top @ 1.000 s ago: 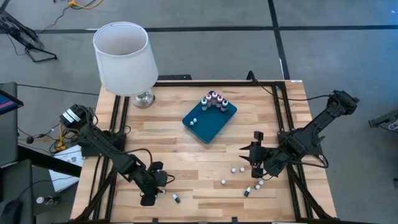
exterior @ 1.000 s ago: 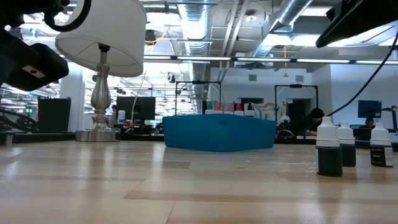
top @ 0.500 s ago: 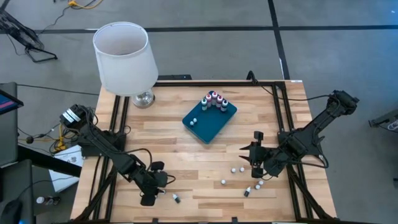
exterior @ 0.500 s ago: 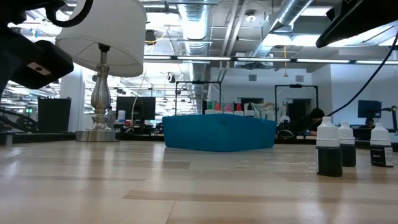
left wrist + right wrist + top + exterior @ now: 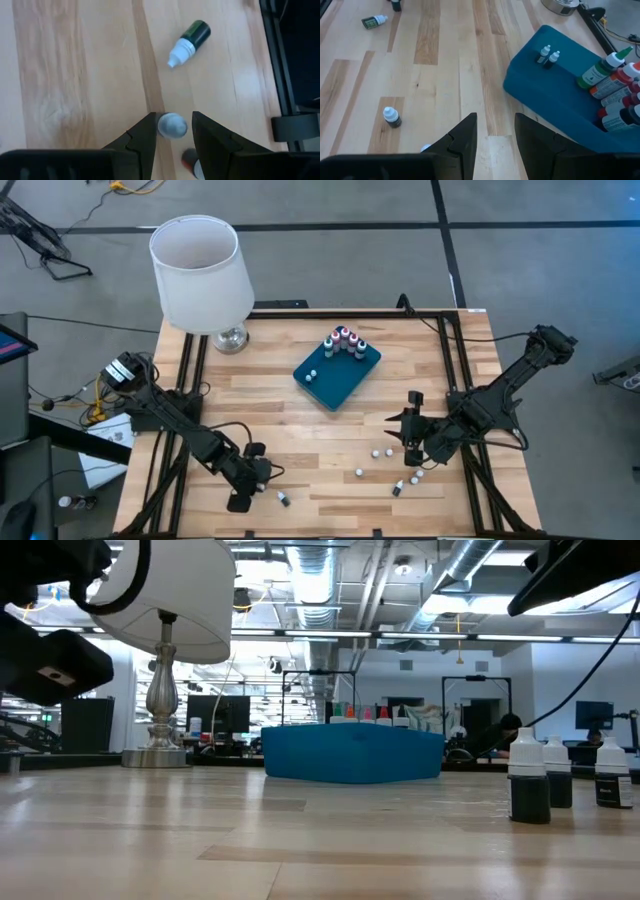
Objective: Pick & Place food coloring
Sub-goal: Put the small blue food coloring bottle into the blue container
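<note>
- Food coloring bottles (image 5: 345, 340) stand partly in the teal tray (image 5: 335, 380); several loose bottles (image 5: 378, 452) wait at its 5 o'clock.
- Left gripper (image 5: 172, 131), at the tray's 7 o'clock, stands open around one upright bottle (image 5: 172, 125); a fallen bottle (image 5: 190, 40) lies near.
- Right gripper (image 5: 495, 130) hangs narrowly parted and empty.
- Roughly half seems left.

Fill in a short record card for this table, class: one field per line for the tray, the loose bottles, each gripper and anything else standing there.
tray: teal tray, rear centre, bottles standing in it
loose bottles: several small bottles on the wood near the right gripper; one lying bottle near the left
left gripper: left gripper, fingers either side of a white-capped bottle
right gripper: right gripper, nothing between its fingers
other: lamp, rear left corner
</note>
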You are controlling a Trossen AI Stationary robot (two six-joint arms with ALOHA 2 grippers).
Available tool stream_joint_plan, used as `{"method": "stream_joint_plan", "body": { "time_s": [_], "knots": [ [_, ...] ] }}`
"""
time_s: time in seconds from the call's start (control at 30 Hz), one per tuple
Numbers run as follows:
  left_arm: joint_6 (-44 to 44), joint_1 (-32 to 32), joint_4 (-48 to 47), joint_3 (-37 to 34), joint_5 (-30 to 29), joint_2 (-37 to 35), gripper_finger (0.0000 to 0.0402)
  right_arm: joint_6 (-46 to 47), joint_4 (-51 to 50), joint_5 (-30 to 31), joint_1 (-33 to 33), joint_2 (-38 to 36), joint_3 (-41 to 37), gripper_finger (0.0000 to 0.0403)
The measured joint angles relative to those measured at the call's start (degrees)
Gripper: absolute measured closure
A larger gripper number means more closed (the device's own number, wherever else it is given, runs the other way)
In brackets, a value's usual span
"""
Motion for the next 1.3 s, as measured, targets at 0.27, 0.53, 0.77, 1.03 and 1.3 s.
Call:
{"method": "stream_joint_plan", "body": {
  "time_s": [0.27, 0.53, 0.77, 1.03, 1.3],
  "knots": [
    [0.24, 0.02, -0.11, 0.00, -0.26, 0.00, 0.0285, -0.01, 0.00, -0.01, 0.00, 0.00, 0.00, 0.0282],
    [0.22, 0.02, -0.13, 0.00, -0.87, 0.00, 0.0285, 0.01, 0.00, -0.02, 0.00, 0.00, 0.00, 0.0282],
    [0.20, 0.02, -0.62, 0.00, -0.96, 0.00, 0.0309, 0.01, 0.00, -0.02, 0.00, 0.00, 0.00, 0.0282],
    [-0.09, 0.02, -0.55, 0.00, -0.89, -0.09, 0.0347, 0.01, 0.00, -0.04, 0.00, 0.00, 0.00, 0.0282],
    [-0.22, 0.18, -0.57, 0.00, -1.78, -0.09, 0.0337, 0.04, 0.00, -0.07, 0.00, 0.00, 0.00, 0.0282]
  ]
}}
